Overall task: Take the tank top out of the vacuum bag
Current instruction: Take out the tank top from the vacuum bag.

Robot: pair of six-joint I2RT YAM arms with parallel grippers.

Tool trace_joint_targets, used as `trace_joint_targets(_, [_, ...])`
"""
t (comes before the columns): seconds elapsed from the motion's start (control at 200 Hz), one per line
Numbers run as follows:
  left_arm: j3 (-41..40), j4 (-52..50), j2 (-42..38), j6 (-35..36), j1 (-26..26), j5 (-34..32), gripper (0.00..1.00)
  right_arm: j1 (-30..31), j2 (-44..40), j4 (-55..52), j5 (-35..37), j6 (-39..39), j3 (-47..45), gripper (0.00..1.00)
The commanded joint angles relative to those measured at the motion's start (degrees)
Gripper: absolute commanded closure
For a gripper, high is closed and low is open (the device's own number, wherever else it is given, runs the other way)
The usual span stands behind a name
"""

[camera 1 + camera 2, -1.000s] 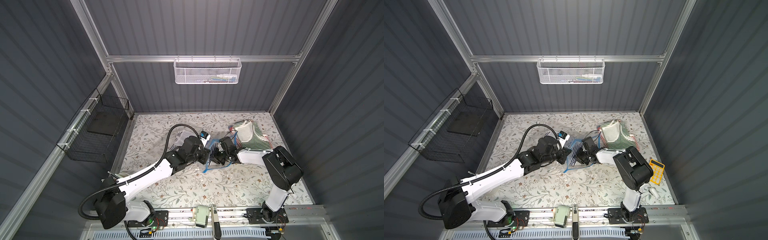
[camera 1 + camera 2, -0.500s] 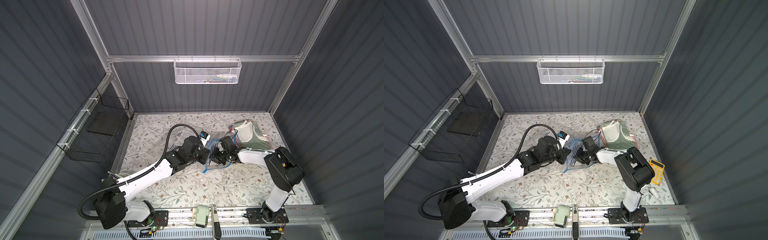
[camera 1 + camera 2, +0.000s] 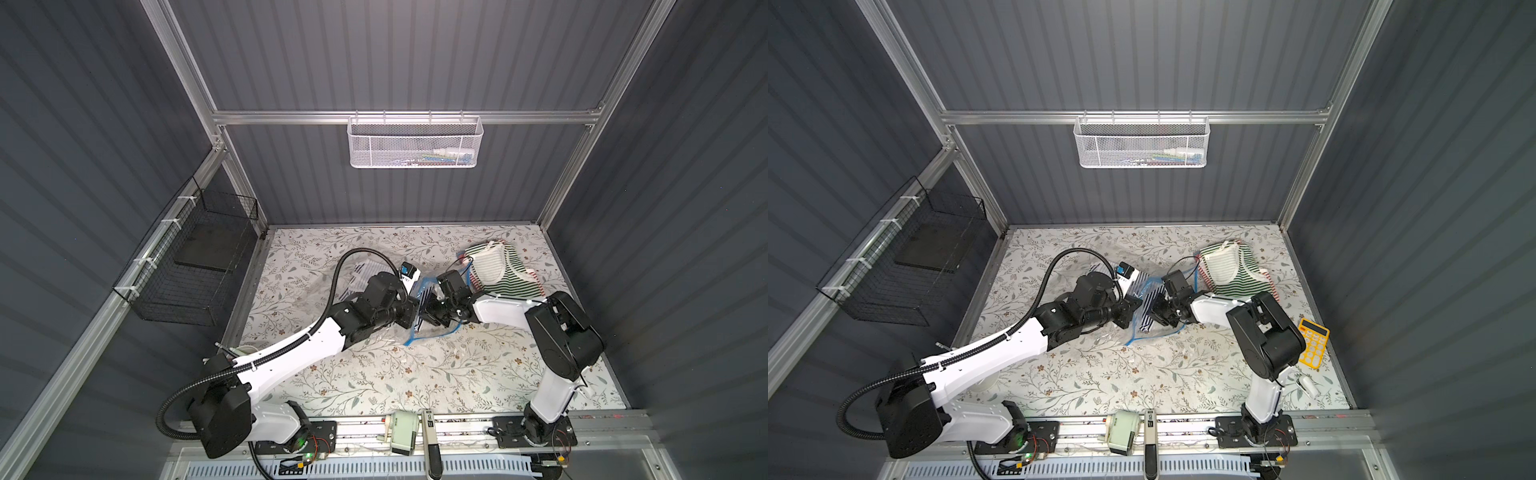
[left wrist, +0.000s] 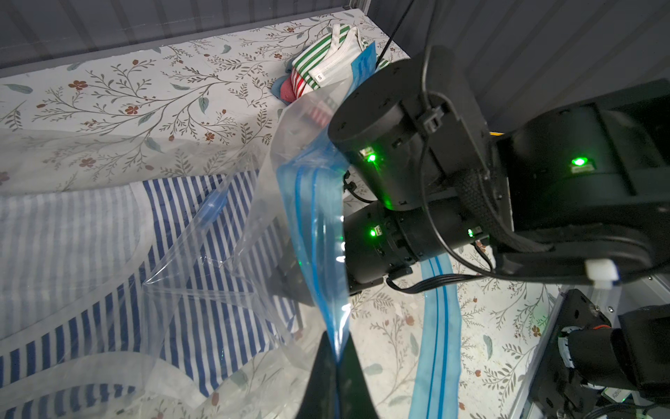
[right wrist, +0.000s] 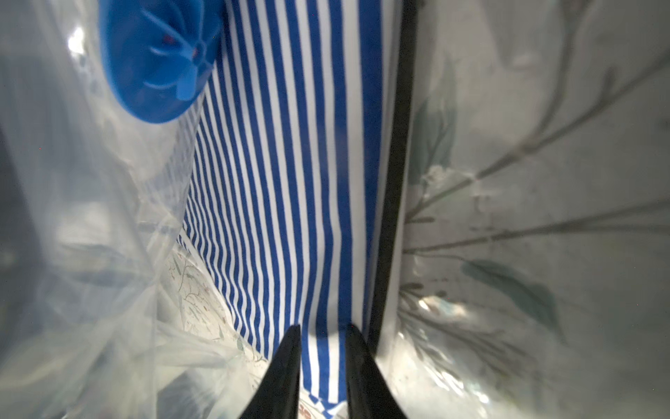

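Observation:
The vacuum bag (image 4: 203, 279) is clear crinkly plastic lying mid-table, with a bright blue zip strip (image 4: 311, 225) and a round blue valve cap (image 5: 159, 58). My left gripper (image 4: 337, 359) is shut on the zip-strip edge and holds that edge raised. The tank top (image 5: 290, 181), blue-and-white striped, lies inside the bag. My right gripper (image 5: 322, 337) is inside the bag mouth, its fingers still parted around a fold of the tank top. In both top views the two grippers meet at the bag mouth, the left gripper (image 3: 415, 316) facing the right gripper (image 3: 430, 313).
A pile of green-and-red striped clothes (image 3: 498, 270) lies at the back right. A yellow calculator (image 3: 1313, 341) and a small white object (image 3: 1308, 384) sit by the right wall. A white mesh basket (image 3: 415, 143) hangs on the back wall, a black wire basket (image 3: 195, 266) on the left wall.
Hardly anything differs. The right arm has shifted very slightly at the bag mouth. The left grip stays as it was.

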Motion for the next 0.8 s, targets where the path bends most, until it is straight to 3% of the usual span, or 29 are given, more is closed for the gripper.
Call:
trace_joint_targets(0.0, [0.9,-1.5,-1.5,1.1,-0.2,-0.4,1.00,-0.2,1.1,-2.0,0.7,-1.1,1.4,0.76])
trace_joint_targets(0.795, [0.7,-1.6,-1.0,1.1,-0.2,-0.5,1.00,-0.7,3.4,-3.0,2.1,-3.1,3.7,0.76])
